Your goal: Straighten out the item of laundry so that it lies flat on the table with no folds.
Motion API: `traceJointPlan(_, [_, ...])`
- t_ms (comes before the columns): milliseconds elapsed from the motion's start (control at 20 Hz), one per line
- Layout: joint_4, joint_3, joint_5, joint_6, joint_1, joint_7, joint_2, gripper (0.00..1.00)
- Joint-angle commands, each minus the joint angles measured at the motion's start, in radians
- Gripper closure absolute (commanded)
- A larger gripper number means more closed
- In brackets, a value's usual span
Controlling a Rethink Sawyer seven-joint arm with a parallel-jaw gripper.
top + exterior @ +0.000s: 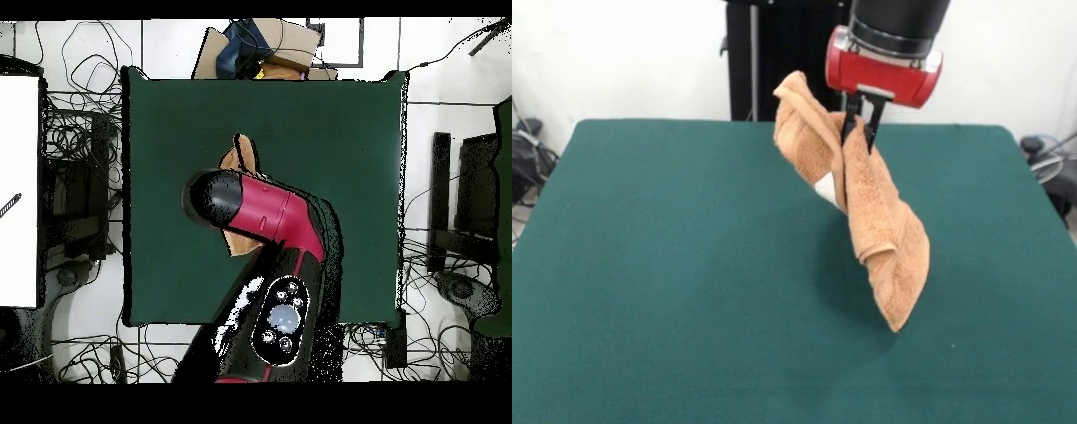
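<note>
The item of laundry [878, 212], a light orange-tan terry towel, hangs in the air, twisted and folded on itself. Its lowest corner touches or nearly touches the dark green table [653, 291] at the right of centre. My gripper [859, 132] is shut on the towel's upper part, with one bunched end sticking up to its left. A white patch shows on the towel's underside. In the overhead view the arm covers the gripper and most of the towel [241, 158]; only an end above the arm and a bit below it show against the table [340, 130].
Cables, dark boxes and stands lie on the floor around the table [75, 140]. A cardboard box [285, 40] sits beyond the table's top edge in the overhead view. A black post [777, 62] stands behind the table.
</note>
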Motion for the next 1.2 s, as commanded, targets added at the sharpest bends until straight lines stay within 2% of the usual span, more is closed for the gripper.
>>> traceJointPlan(50, [0.055,-0.015,0.029,0.140,0.035,0.305,-0.044,1.00])
traceJointPlan(550, [0.074,-0.054,0.042,0.155,0.086,0.331,-0.075,1.00])
traceJointPlan(1200, [0.078,-0.010,0.073,0.092,0.038,0.287,-0.045,1.00])
